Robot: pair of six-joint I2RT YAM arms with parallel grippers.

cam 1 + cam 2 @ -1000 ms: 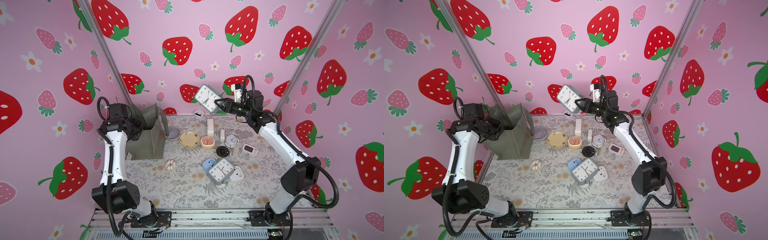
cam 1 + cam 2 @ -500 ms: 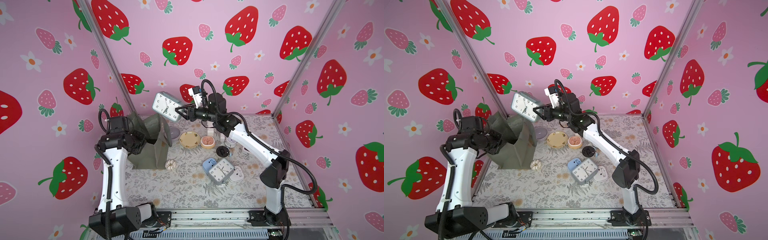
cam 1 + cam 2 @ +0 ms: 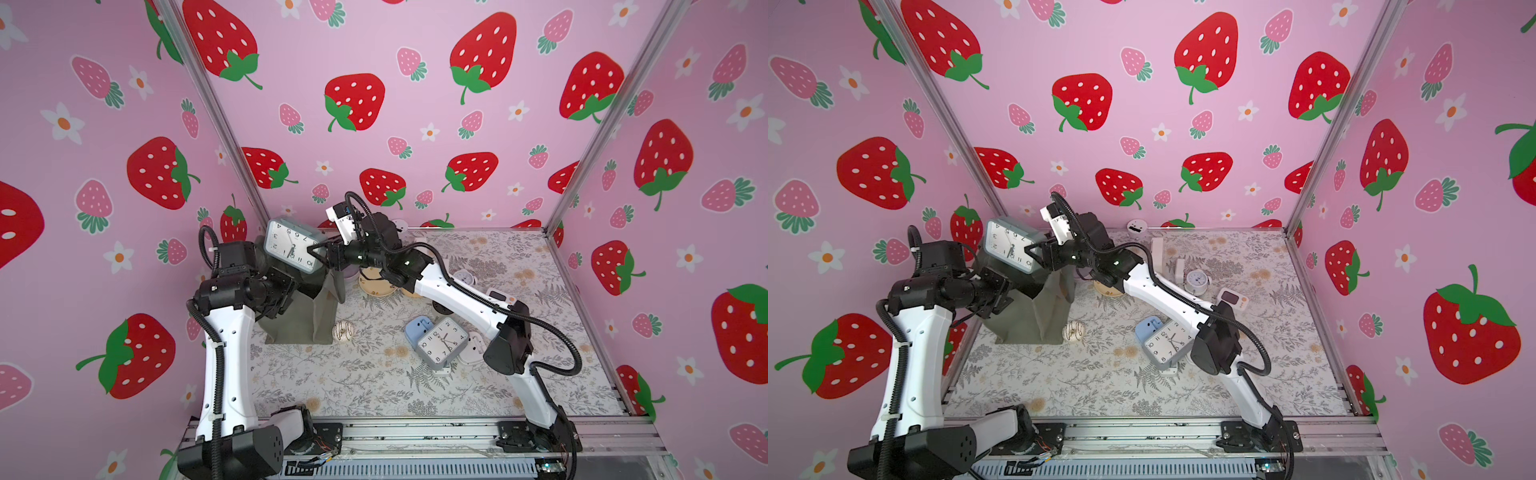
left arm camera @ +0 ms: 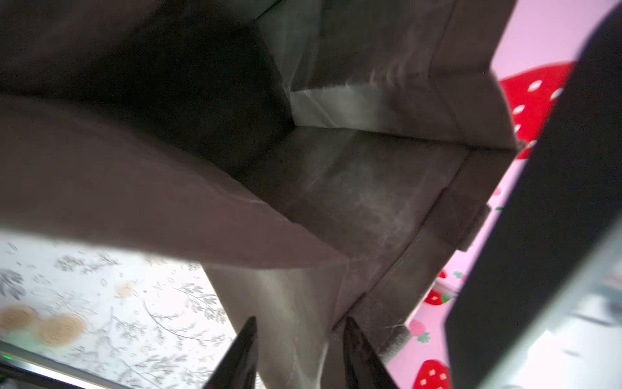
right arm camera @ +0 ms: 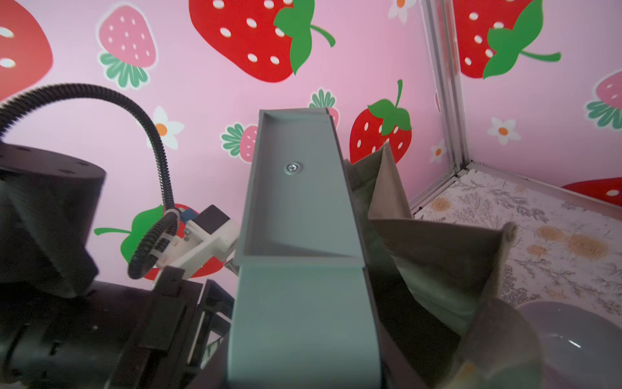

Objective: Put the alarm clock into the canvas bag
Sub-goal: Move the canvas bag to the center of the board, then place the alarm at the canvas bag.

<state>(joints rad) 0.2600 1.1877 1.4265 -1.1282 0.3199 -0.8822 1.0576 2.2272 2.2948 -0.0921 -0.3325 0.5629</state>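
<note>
- Seeing the right gripper clamped on the right edge of the grey alarm clock, with one dark finger lying across the dial.
- Holding that clock up in the air, dial tilted toward the camera in both top views, right above the open mouth of the canvas bag.
- Can't tell whether the clock's lower edge has dipped past the rim. Definitely not down inside the bag, though.
- From the right wrist view, just getting the clock's plain grey side filling the middle, with the bag's floppy wall beside it.
- Moving on to the left gripper at the bag's near-left side: spotting its fingers spread apart, with an edge of the bag's wall in the gap. Can't say if either one touches the fabric.
- Standing upright at the far left of the floral table, that bag, mouth gaping.
- Just beside its near right corner, noticing a little donut.
- Further right, catching a yellow plate under the right arm.
- Mid-table, finding a square white-faced clock leaning on a blue clock.
- Toward the far right, picking out a small round clock and a white timer.
</note>
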